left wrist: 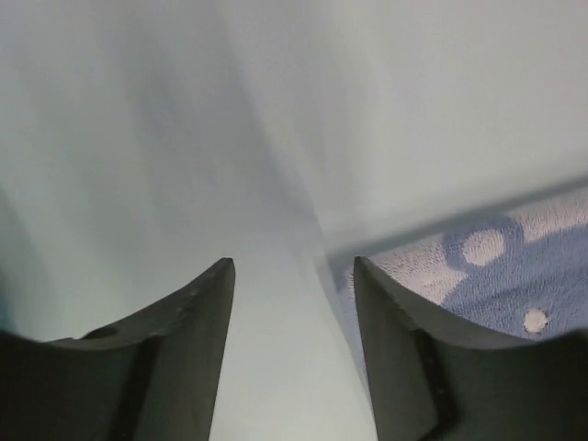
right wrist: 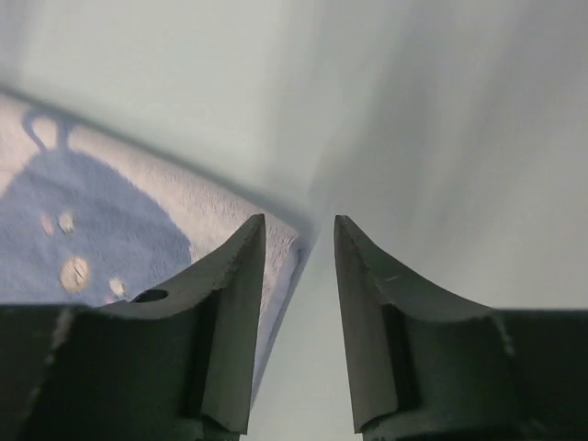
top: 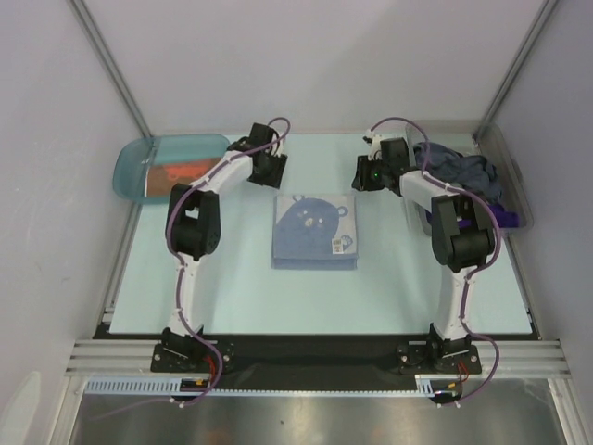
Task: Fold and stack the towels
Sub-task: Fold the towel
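A pale blue-white towel with a bear print [top: 314, 231] lies folded flat mid-table. An orange-brown towel [top: 173, 177] lies folded in the teal tray. A heap of grey-blue and purple towels [top: 466, 176] fills the clear bin at the right. My left gripper [top: 269, 168] hovers open and empty just beyond the folded towel's far left corner [left wrist: 496, 276]. My right gripper [top: 363, 172] hovers open and empty just beyond its far right corner [right wrist: 138, 220]. In both wrist views the jaws stand apart over bare table beside the towel's edge.
The teal tray [top: 139, 159] sits at the far left corner. The clear grey bin [top: 515, 190] stands along the right edge. White walls and metal frame posts close in the back and sides of the pale table [top: 232, 287].
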You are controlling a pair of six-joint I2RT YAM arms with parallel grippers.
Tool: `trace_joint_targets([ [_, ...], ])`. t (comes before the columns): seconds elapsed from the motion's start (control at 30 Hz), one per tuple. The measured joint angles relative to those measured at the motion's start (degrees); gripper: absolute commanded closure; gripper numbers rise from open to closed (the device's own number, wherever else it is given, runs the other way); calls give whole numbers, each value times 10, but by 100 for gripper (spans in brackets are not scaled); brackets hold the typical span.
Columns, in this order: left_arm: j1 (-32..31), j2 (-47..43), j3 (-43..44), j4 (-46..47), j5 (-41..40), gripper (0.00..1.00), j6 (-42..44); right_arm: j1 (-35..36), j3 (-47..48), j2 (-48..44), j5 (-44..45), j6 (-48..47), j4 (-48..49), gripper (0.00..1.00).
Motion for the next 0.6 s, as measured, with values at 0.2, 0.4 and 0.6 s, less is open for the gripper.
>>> trace_joint_targets([
  [0.2,10,-36,24,-6,-26,43,-17,-8,41,-16,33,56,-50,62],
  [0.4,-12,-224,-208,15,-2,51,-101,2,-40,-111,38,145,-129,66],
  [0.6,-70,-305,-375,43,19,51,-177,15,-175,-192,34,193,-159,65],
])
